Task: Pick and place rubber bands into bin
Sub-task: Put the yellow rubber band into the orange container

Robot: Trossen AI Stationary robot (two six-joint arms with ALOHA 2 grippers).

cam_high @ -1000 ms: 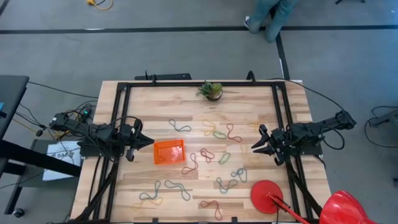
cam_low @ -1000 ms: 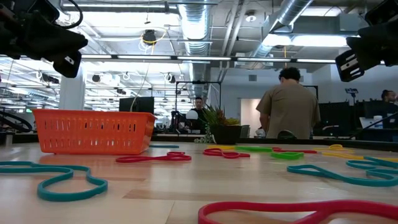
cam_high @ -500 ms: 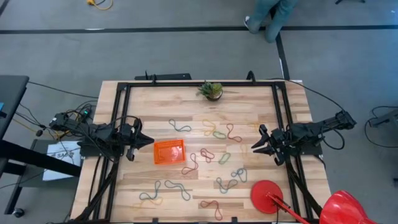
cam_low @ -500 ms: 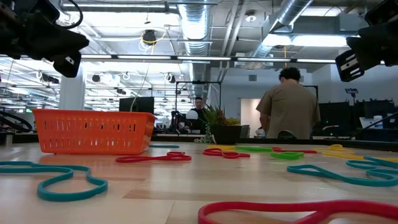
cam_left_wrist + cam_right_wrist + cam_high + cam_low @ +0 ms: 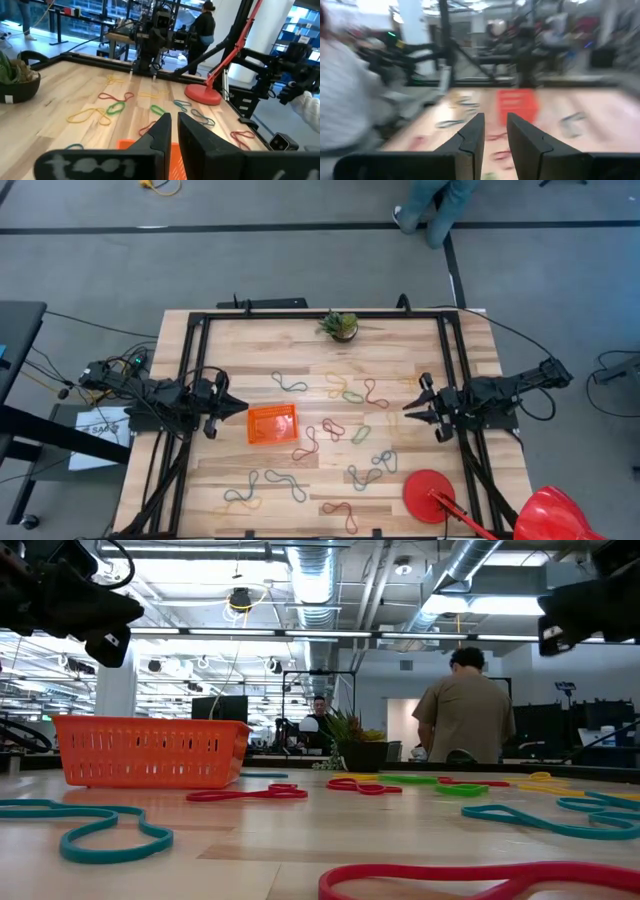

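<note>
Many rubber bands (image 5: 345, 435) in red, green, blue and yellow lie flat and scattered over the wooden table, also in the low view (image 5: 100, 830). The orange mesh bin (image 5: 271, 424) stands left of the middle, its base on the table; it also shows in the low view (image 5: 150, 752). My left gripper (image 5: 240, 410) hovers just left of the bin, shut and empty, above the table (image 5: 105, 640). My right gripper (image 5: 408, 408) hovers at the right side, right of the bands, fingers a narrow gap apart and empty, high above the table (image 5: 560, 625).
A small potted plant (image 5: 340, 326) stands at the far edge. A flat red round disc (image 5: 430, 492) lies at the near right. A black frame (image 5: 190, 380) runs around the table. A person (image 5: 465, 710) stands in the room beyond.
My right gripper has risen a little and shifted slightly toward the table's far edge; its wrist view is blurred by motion.
</note>
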